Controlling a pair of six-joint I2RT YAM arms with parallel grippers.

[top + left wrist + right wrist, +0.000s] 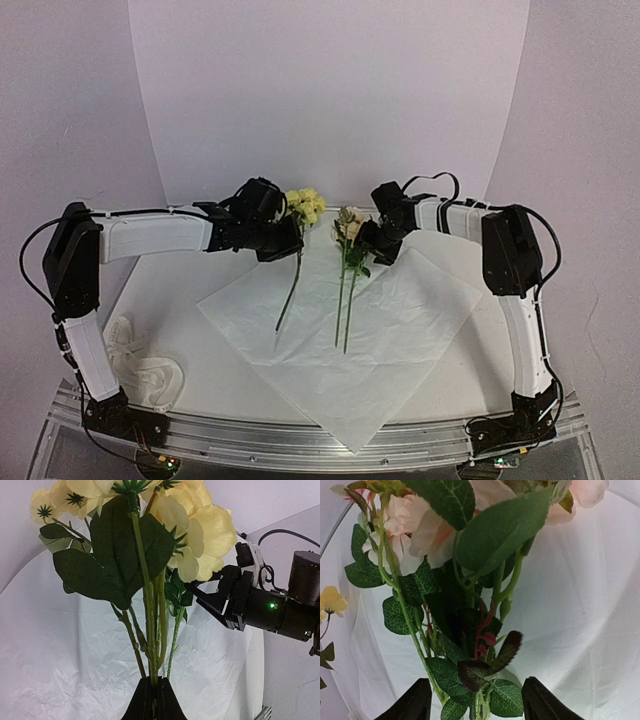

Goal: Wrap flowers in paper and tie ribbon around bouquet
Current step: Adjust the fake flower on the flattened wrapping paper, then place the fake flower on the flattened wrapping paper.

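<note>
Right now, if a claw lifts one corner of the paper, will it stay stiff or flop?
Probably flop: the paper looks thin and crinkled, so a lifted corner would likely drape. It seems light, so it may slide rather than stay put. The stems lying across it could drag or roll off as it shifts.

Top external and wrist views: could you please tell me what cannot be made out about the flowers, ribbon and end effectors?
Top external: fingertips of the right end effector, hidden among leaves of the cream flowers; print on the ribbon, too small.
Left wrist: upper blooms of the yellow flowers, cut off by the top edge; base of the left end effector, by the bottom edge.
Right wrist: stem ends, cut off by the bottom edge.
</note>
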